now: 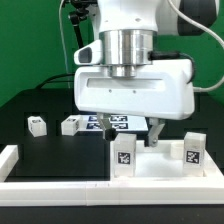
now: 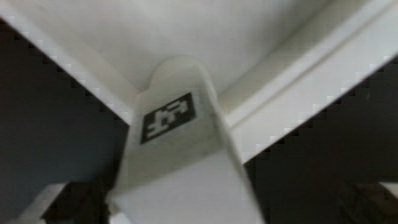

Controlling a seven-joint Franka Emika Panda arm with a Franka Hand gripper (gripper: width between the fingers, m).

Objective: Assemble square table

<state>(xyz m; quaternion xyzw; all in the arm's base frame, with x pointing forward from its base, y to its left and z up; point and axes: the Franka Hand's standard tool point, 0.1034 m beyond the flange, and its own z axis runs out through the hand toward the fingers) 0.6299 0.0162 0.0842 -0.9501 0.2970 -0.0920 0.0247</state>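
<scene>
White border rail [image 1: 60, 186] runs along the front edge of the black table [image 1: 50, 150], nearest the exterior camera. Just behind it, toward the exterior view's right, the square panel [image 1: 160, 168] lies flat with two tagged legs standing upright on it: one leg [image 1: 124, 152] near the panel's front corner, another leg [image 1: 193, 150] further right. Above the panel, over the left one of those two, the gripper [image 1: 150, 135] hangs with fingers spread apart, holding nothing. Two loose legs [image 1: 37, 125] [image 1: 71, 125] lie behind the panel, beside the marker board [image 1: 118, 123]. Wrist view shows a tagged upright leg [image 2: 169, 130] close up.
</scene>
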